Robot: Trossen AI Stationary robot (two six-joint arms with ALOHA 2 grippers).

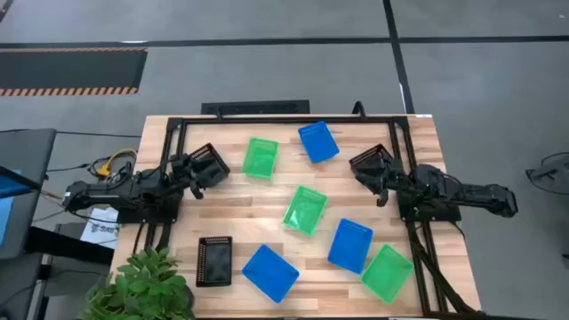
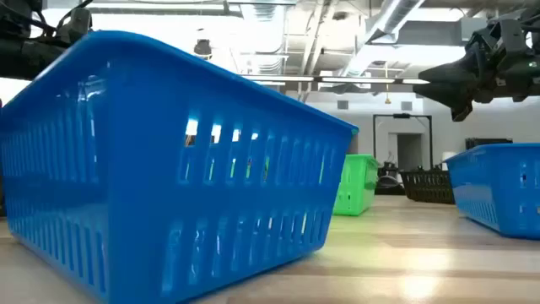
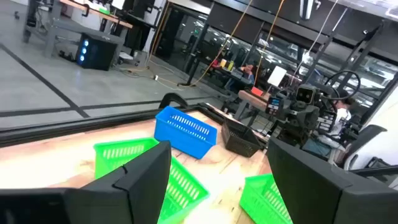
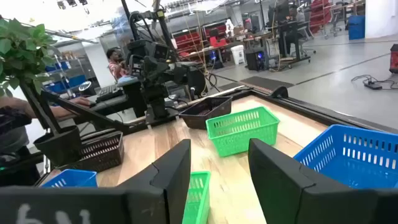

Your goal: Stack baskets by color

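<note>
Two claws stand open and empty: the left gripper [image 1: 189, 169] beside a black basket [image 1: 208, 164], the right gripper [image 1: 384, 180] beside another [image 1: 372, 163]. No stacking shows; between them lie three green baskets [image 1: 305, 210] and three blue baskets [image 1: 270, 273], all apart. A third black basket [image 1: 214, 260] and a plant [image 1: 147, 286] crowd the table's [image 1: 240, 213] near edge, below the left claw; bare wood between baskets leaves room.

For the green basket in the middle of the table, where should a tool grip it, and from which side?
Probably on one rim wall, coming straight down from above. The middle green basket lies flat on the table with its open side up, so one finger can drop inside and one outside a thin wall. It sits askew, so the wrist would need to turn to match.
</note>
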